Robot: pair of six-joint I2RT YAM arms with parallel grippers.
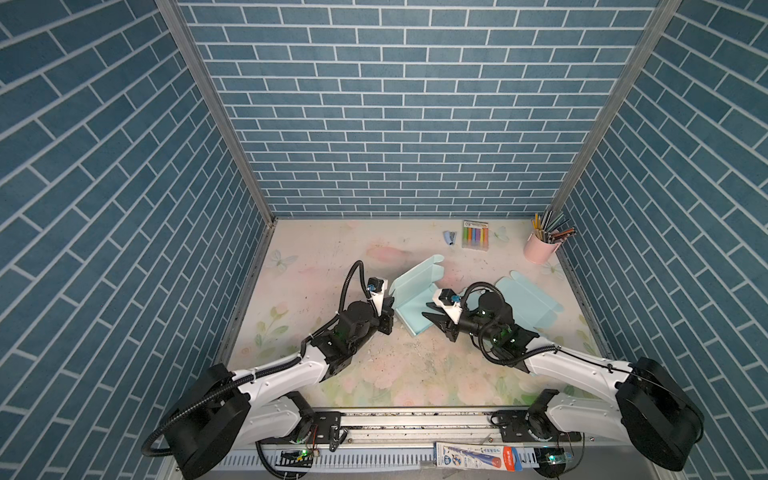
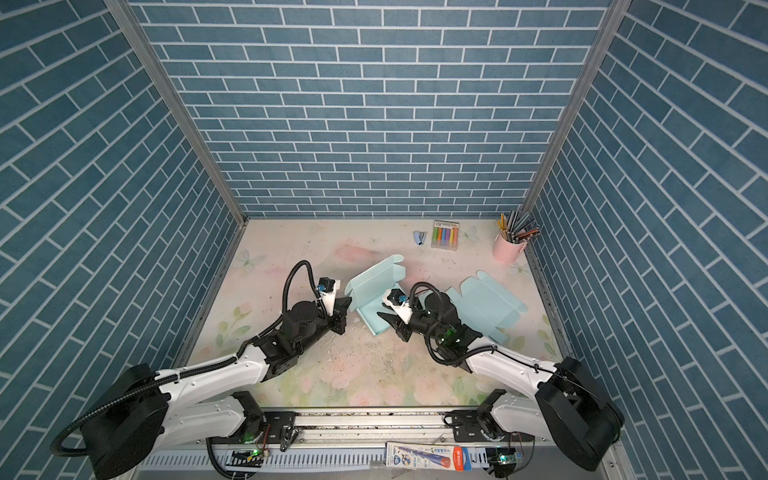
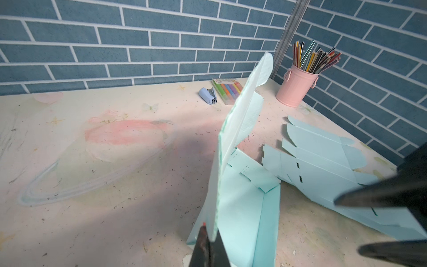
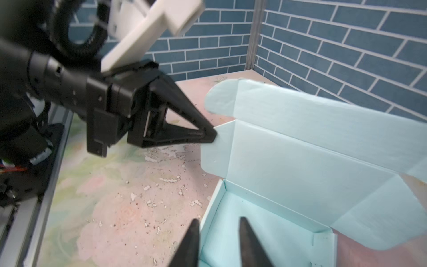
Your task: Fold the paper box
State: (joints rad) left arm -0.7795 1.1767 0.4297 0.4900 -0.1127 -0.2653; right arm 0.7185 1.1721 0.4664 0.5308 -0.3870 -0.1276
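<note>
Pale teal card: in both top views the box (image 1: 415, 284) sits mid-counter (image 1: 332, 257), half made, its lid raised, between the two arms. The left fingers (image 1: 388, 313) meet its left edge and the right fingers (image 1: 434, 317) hover above its right part. A flat blank (image 1: 528, 303) lies just behind the right arm. From the left wrist we see the left fingers (image 3: 203, 245) shut on the lid's side flap, which stands edge-on above them. We judge this hold keeps the lid upright so the box stays open for work. The right fingers (image 3: 369, 196) show here partly spread, holding nothing. From the right wrist, the left fingers (image 4: 203, 135) plainly pinch the flap's corner. The right fingers (image 4: 248, 240) hover open well above the box without touching it, likely on the way to press it into shape.
</note>
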